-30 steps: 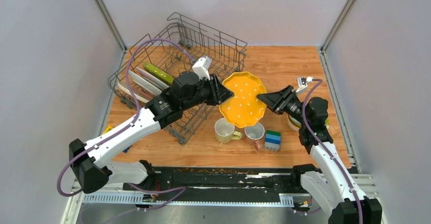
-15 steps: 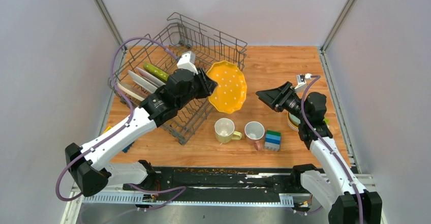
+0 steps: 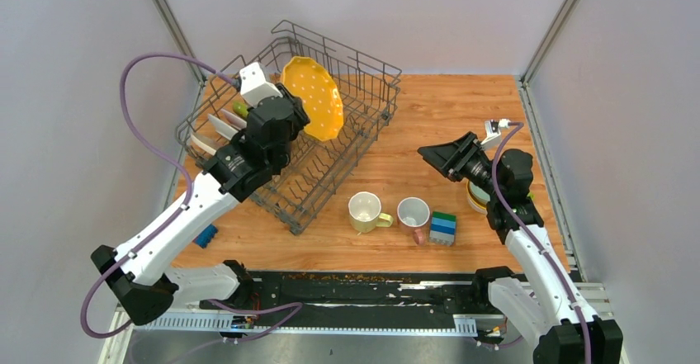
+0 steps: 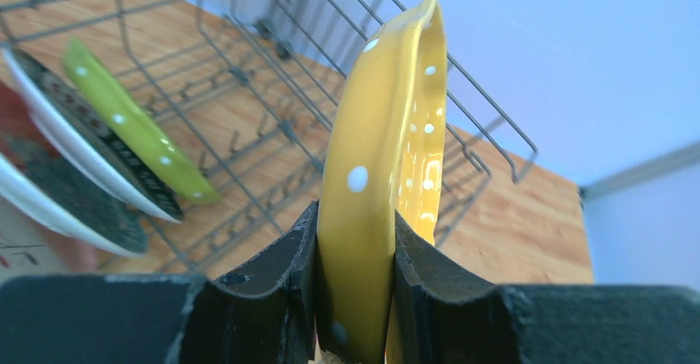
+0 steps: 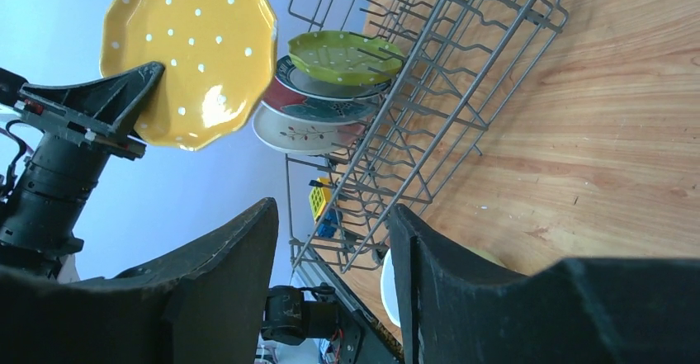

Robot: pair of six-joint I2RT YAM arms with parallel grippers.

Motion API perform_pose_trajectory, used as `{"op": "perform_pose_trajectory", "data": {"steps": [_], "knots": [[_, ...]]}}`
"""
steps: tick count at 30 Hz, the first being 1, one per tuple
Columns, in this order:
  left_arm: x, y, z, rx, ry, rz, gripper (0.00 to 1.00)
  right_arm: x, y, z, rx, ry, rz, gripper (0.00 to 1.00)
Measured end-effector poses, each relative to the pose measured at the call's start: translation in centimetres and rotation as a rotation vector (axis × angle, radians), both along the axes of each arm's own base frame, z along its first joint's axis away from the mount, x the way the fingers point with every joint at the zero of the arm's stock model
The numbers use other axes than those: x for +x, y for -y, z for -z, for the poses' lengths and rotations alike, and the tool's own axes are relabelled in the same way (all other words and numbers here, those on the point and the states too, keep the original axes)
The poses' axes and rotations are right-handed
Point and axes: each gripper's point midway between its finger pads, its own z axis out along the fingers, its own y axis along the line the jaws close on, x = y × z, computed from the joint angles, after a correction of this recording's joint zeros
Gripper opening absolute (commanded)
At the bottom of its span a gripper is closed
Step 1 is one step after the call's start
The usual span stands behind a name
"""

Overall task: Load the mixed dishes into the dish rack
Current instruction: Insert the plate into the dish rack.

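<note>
From above, the yellow plate (image 3: pixel 312 100) is seen clamped at its rim by the left gripper (image 3: pixel 290 116) and held on edge over the far part of the dish rack (image 3: pixel 373 67). The right gripper (image 3: pixel 436 156) is kept well apart from it over the table, and two mugs (image 3: pixel 363 211) stand on the table nearby.

In the left wrist view, the plate (image 4: pixel 388 158) is pinched upright between the fingers (image 4: pixel 276 269). Its face is still at an angle to the green dish (image 4: pixel 132 133), which leans in the tines below and to the left. The free tines beside that dish are judged to be the target, to be reached by lowering the plate edge first.

In the right wrist view, the right gripper's (image 5: pixel 330 240) jaws are spread with nothing between them, and the rack (image 5: pixel 429 67) is seen beyond them.
</note>
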Motion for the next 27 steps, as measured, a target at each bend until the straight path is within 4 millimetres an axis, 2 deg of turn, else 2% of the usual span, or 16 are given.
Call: {"op": "perform_pose_trajectory", "data": {"steps": [4,7,15,19,27], "knots": [[1.5,-2.6,-0.5,0.024,0.013,-0.144,0.0,0.0,0.0,0.1,-0.004,-0.006,0.001,0.53],[2.7,-3.9,0.0,0.047,0.003,-0.227,0.0,0.0,0.1,0.2,-0.004,-0.008,0.004,0.53],[5.3,-7.0,3.4,0.097,-0.066,-0.416,0.0,0.0,0.1,0.5,-0.007,-0.023,0.008,0.53],[6.4,-8.0,4.1,0.11,-0.091,-0.493,0.0,0.0,0.1,0.5,-0.007,-0.025,0.008,0.53],[8.7,-8.8,3.6,0.081,-0.085,-0.629,0.0,0.2,0.2,0.2,-0.022,-0.021,0.016,0.54]]}}
